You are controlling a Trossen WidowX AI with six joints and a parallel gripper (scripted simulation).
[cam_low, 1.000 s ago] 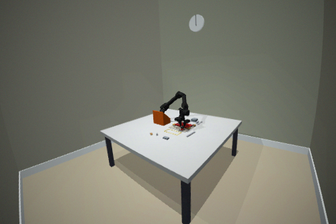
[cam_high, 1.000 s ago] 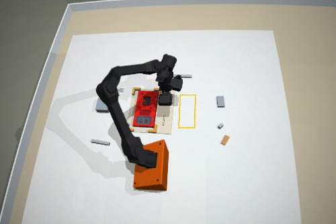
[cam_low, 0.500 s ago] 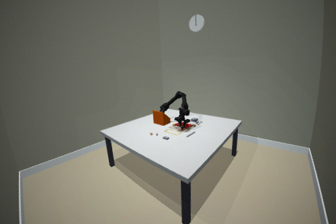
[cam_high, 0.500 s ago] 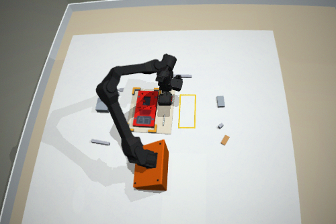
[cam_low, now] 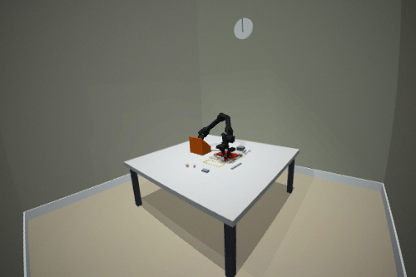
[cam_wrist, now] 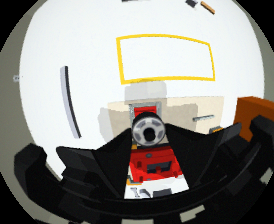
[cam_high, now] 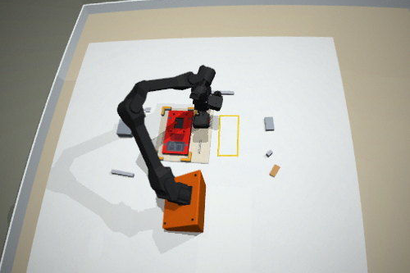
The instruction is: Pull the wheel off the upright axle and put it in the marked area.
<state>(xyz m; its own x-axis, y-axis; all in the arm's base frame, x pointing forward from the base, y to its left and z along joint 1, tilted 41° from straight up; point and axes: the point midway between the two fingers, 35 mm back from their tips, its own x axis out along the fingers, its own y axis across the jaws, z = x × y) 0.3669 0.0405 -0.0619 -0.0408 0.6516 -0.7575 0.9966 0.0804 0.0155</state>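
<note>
My gripper [cam_high: 201,120] [cam_low: 225,156] [cam_wrist: 148,129] points down over the right part of the beige board [cam_high: 203,156] [cam_wrist: 212,106]. Its fingers are shut on the grey spoked wheel [cam_wrist: 148,123], one finger at each side. The wheel has a dark rim and a dark centre; in the top view the gripper hides nearly all of it. The axle cannot be made out, so I cannot tell whether the wheel is still around it. The marked area, a yellow outline [cam_high: 218,135] [cam_wrist: 119,60], lies on the table just right of the board in the top view, with nothing in it.
A red panel [cam_high: 174,129] [cam_wrist: 140,171] lies on the board between orange corner pieces, close beside the gripper. The orange base block [cam_high: 182,207] stands in front. Grey blocks [cam_high: 269,124] [cam_high: 124,128], a grey bar [cam_high: 122,173] and a small orange block [cam_high: 275,170] lie farther out.
</note>
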